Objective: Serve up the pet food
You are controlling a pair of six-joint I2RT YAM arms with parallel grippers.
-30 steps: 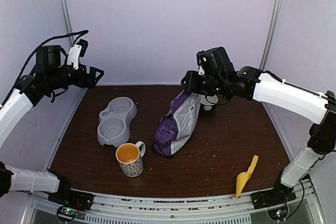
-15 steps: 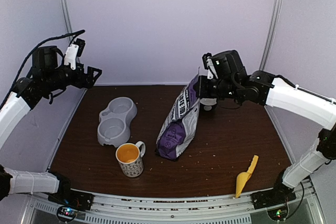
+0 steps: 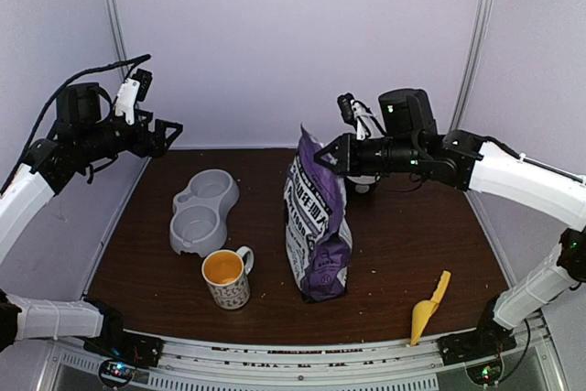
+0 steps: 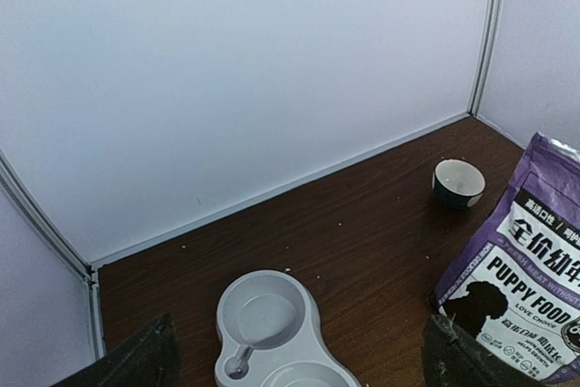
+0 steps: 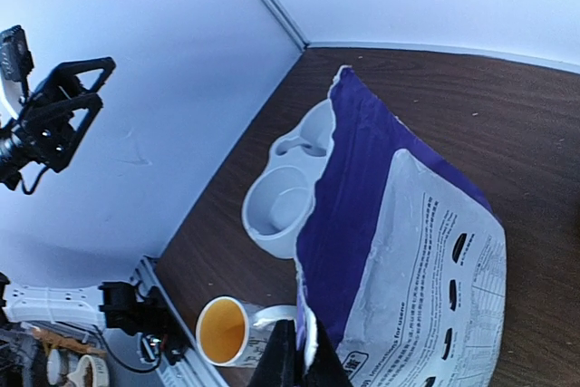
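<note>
- White walls stand all around a dark brown table (image 3: 403, 244).
- The right fingers (image 5: 288, 362) are clenched tight on the top edge of the purple puppy food bag (image 3: 316, 226).
- The left fingers (image 3: 172, 127) are spread wide apart and hold nothing. They hang high up on the left side, close to the wall and well away from the bag.
- The bag hangs above the middle of the table. Its top corner goes up to the right fingers.
- From the left wrist camera the bag (image 4: 517, 278) shows the words "PUPPY FOOD" and a black dog picture on a white band.
- The food inside the bag is hidden, so the pellets cannot be seen.
- The right arm (image 3: 513, 171) comes in from the right side and reaches across above the table to the bag.
- A mug (image 3: 226, 278) with an orange inside stands to the left of the bag, near its bottom but not touching it.
- A grey double dish (image 3: 203, 211) sits just behind the mug, further to the left.
- A small dark bowl (image 4: 458, 182) with a white inside sits behind the bag, near the back wall.
- A yellow scoop (image 3: 428, 309) lies near the front right edge of the table, well apart from the bag.
- Tiny crumbs (image 3: 366, 267) are dotted over the table, too small to tell what they are.
</note>
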